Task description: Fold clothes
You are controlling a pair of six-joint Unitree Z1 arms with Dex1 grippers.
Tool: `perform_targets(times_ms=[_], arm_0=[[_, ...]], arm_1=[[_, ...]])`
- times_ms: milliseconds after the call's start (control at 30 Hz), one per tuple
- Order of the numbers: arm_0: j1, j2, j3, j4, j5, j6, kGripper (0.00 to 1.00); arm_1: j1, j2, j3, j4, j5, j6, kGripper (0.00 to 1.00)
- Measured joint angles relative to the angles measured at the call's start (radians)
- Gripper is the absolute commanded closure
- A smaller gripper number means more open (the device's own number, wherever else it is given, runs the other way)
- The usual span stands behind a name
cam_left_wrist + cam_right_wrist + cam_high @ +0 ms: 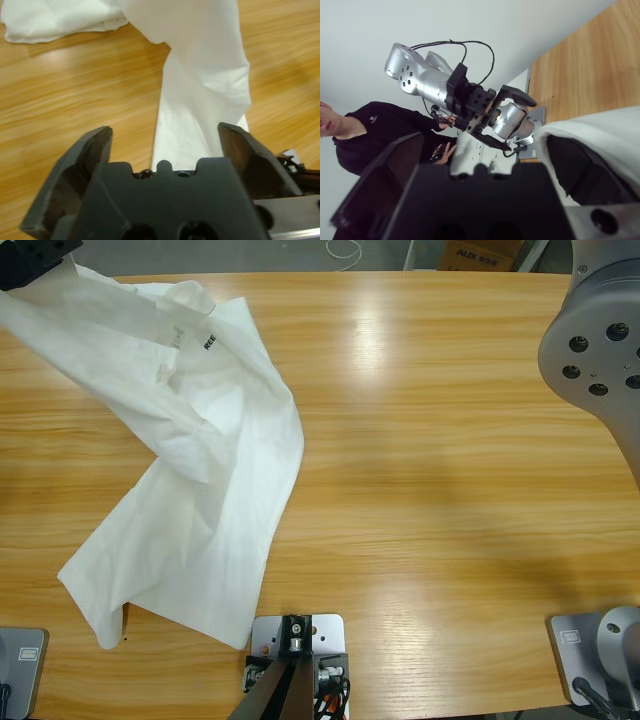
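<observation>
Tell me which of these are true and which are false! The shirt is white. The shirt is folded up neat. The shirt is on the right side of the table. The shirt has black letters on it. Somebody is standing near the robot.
1. The shirt is white. True.
2. The shirt is folded up neat. False: it lies spread out, twisted and wrinkled.
3. The shirt is on the right side of the table. False: seen from above, it is on the left side.
4. The shirt has black letters on it. True.
5. Somebody is near the robot. True: a person in a dark top shows in the right wrist view.
</observation>
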Motion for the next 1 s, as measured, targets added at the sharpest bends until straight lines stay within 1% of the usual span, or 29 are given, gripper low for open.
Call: perform_targets(times_ms=[67,133,233,333,433,500,600,867,900,933,967,1000], arm_0=[[0.001,0.001,0.003,-0.003,0.0,-0.017,0.211],[0.009,0.008,0.002,-0.022,0.0,-0.074,0.211],[0.07,0.041,0.002,-0.069,0.0,-0.196,0.207],[0.124,0.117,-0.016,-0.098,0.0,-0.345,0.207],[0.136,0.222,-0.07,-0.14,-0.002,-0.431,0.207],[0.136,0.284,-0.106,-0.178,-0.009,-0.448,0.207],[0.127,0.332,-0.115,-0.217,-0.018,-0.457,0.207],[0.082,0.346,-0.103,-0.265,-0.019,-0.458,0.215],[0.078,0.346,-0.102,-0.271,-0.019,-0.458,0.27],[0.075,0.346,-0.102,-0.276,-0.019,-0.458,0.357],[0.072,0.345,-0.102,-0.281,-0.019,-0.458,0.384],[0.07,0.345,-0.102,-0.285,-0.019,-0.458,0.386]], arm_1=[[0.0,0.0,0.0,0.002,0.0,0.0,0.0],[0.0,0.0,0.0,0.002,0.0,0.0,0.0],[0.0,0.0,0.0,0.002,0.0,0.0,0.0],[0.0,0.0,0.0,0.005,0.0,0.0,0.0],[0.0,0.0,0.0,0.007,0.0,0.0,0.0],[0.0,0.0,0.0,0.007,0.0,0.0,0.0],[-0.003,0.0,-0.001,0.007,0.0,0.0,0.0],[-0.003,0.013,-0.001,0.007,0.0,0.0,0.0],[-0.003,0.019,-0.001,0.007,0.0,0.0,0.0],[-0.003,0.023,-0.001,0.007,0.0,0.0,0.0],[-0.003,0.027,-0.001,0.007,0.0,0.0,0.0],[-0.003,0.031,-0.001,0.007,0.0,0.0,0.0]])
